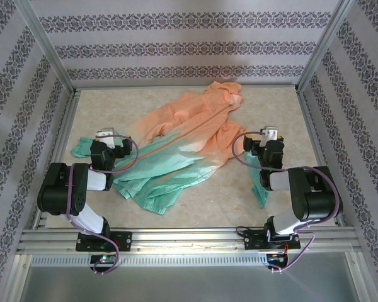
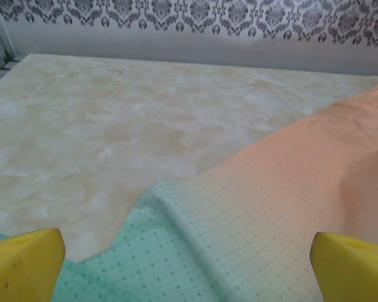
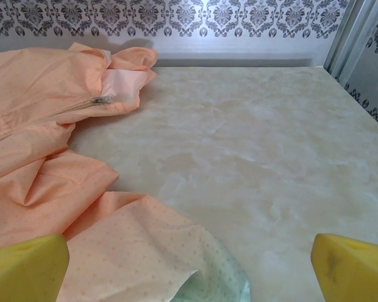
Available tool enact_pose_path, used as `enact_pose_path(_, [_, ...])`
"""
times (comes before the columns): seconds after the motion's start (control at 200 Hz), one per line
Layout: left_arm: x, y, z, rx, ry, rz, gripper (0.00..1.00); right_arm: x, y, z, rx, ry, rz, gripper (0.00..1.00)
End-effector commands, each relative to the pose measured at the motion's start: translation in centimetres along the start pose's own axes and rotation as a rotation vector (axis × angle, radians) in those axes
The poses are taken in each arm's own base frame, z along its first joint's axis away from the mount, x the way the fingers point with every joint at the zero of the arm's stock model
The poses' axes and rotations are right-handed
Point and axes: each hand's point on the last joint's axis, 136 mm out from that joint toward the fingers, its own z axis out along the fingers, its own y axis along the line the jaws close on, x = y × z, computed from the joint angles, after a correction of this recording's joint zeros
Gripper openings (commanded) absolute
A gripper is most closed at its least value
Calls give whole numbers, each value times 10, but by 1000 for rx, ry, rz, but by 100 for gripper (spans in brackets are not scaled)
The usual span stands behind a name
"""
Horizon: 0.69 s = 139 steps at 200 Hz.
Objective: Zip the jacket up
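The jacket [image 1: 183, 135] lies rumpled and slantwise across the middle of the counter [image 1: 283, 113], with its orange hood toward the far wall and its mint hem trailing to the near left. From the right wrist you can see the zipper line running up to a small metal piece [image 3: 101, 99] beside the collar. Whether the two front edges are joined there cannot be told.

Your first job, I'd judge, is to find the zip's lower end among the green folds, so flatten the front before reaching for anything. The left tool [image 1: 107, 134] hovers over the mint cloth, jaws wide and empty. The right tool [image 1: 269, 133] sits by the jacket's right-hand edge, equally wide and holding nothing. Pin the hem with one and draw the slider with the other. Pinch the thin fabric lightly so it doesn't bunch.
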Motion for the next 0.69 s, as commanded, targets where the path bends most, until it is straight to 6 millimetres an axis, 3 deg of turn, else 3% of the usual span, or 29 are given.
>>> enact_pose_path(0.0, [5, 1, -1, -14, 34, 31, 100, -5, 1, 2, -10, -13, 14, 98])
enact_pose_path(0.69, [6, -4, 0, 16, 39, 40, 100, -5, 1, 2, -10, -12, 14, 98])
